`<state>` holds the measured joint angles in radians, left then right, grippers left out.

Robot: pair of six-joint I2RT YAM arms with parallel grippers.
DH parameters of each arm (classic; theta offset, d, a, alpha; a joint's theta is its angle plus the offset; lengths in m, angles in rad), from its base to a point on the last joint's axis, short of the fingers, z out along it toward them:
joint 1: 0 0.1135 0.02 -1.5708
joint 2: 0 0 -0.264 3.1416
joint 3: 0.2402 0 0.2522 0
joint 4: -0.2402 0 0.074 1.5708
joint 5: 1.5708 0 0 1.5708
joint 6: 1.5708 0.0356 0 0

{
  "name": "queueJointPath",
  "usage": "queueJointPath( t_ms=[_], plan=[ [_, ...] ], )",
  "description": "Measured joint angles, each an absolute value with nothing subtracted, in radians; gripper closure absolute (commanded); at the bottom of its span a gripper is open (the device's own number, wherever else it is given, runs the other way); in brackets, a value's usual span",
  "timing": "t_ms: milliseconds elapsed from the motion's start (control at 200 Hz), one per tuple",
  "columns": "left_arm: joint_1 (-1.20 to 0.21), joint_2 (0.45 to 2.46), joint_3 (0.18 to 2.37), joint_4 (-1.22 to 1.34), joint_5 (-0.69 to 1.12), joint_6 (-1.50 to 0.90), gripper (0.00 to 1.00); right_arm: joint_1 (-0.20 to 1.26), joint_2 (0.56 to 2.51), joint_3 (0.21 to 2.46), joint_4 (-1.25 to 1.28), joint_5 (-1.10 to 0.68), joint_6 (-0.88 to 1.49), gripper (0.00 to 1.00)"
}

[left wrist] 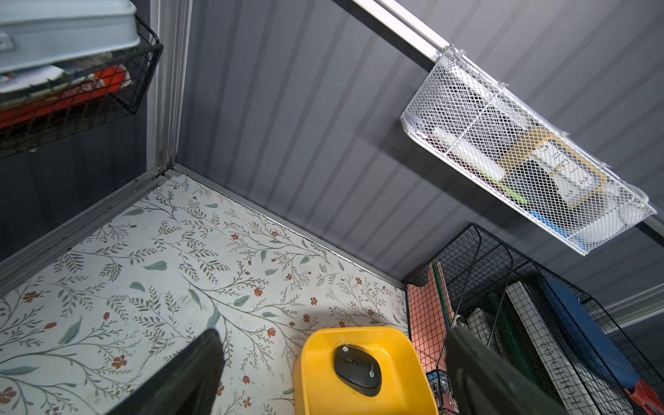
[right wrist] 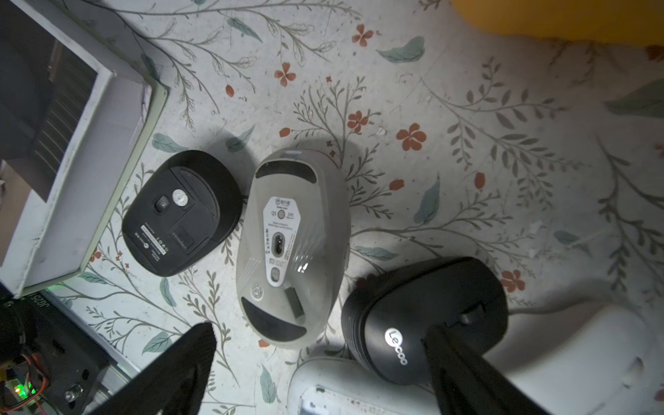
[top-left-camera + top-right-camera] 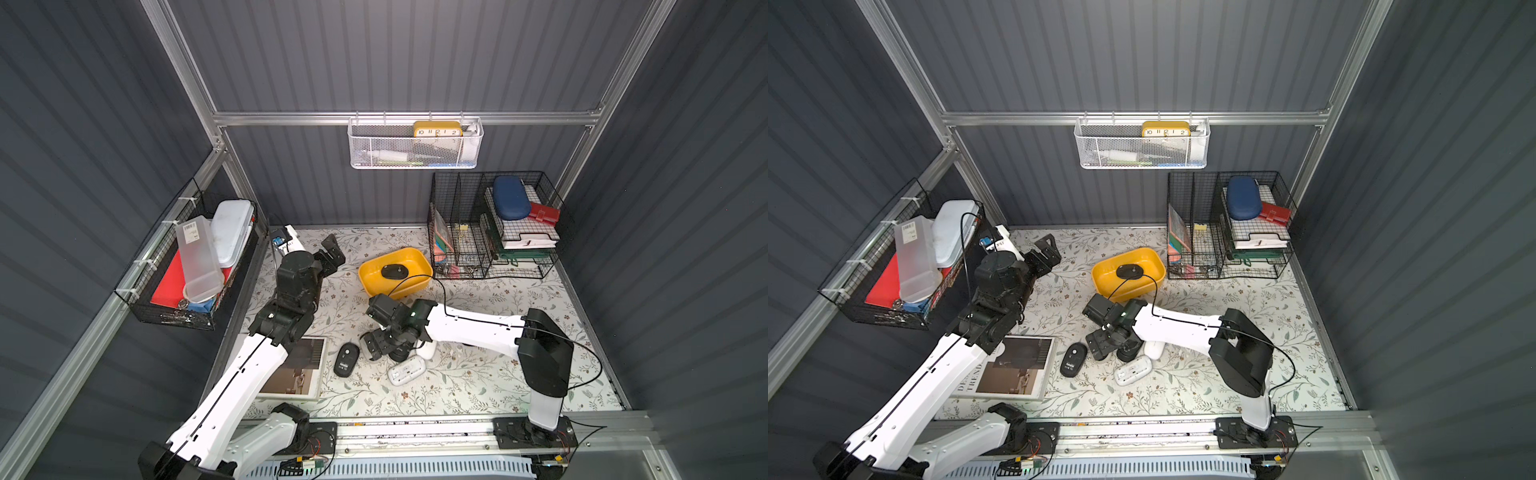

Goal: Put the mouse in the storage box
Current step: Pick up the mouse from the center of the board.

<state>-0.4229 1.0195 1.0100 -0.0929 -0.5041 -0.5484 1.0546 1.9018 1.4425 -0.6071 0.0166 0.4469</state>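
Observation:
The mustard-yellow storage box (image 3: 399, 289) (image 3: 1121, 289) (image 1: 323, 377) stands at the back middle of the table. A black mouse (image 3: 395, 272) (image 3: 1128, 271) (image 1: 357, 370) lies inside it. My left gripper (image 3: 332, 253) (image 3: 1044, 251) (image 1: 334, 334) hovers open and empty just left of the box. Nearer the front lie several more mice: a black one belly-up (image 3: 346, 359) (image 2: 179, 212), a grey one belly-up (image 2: 291, 248), a black Lecoo one (image 2: 424, 319) and white ones (image 3: 406, 370) (image 2: 575, 345). My right gripper (image 3: 380, 349) (image 3: 1106, 347) (image 2: 319, 334) hangs open low over this cluster, one finger above the Lecoo mouse.
A white-bordered book (image 3: 299, 365) lies at the front left beside the belly-up black mouse. A black wire-mesh organiser (image 3: 494, 224) fills the back right corner beside the box. A white mesh basket (image 3: 415, 145) hangs on the back wall and a black wire basket (image 3: 187, 266) on the left wall.

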Motion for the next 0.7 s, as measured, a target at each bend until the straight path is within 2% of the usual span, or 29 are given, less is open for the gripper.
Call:
queueJointPath(
  t_ms=[335, 700],
  plan=[
    [-0.423, 1.019, 1.001, -0.090, -0.518, -0.548, 0.01, 1.037, 2.007, 1.509, -0.638, -0.056, 0.451, 0.19],
    [-0.423, 1.023, 0.989, -0.082, -0.518, -0.548, 0.01, 1.005, 2.068, 1.540, -0.637, -0.159, 0.452, 0.18]
  ],
)
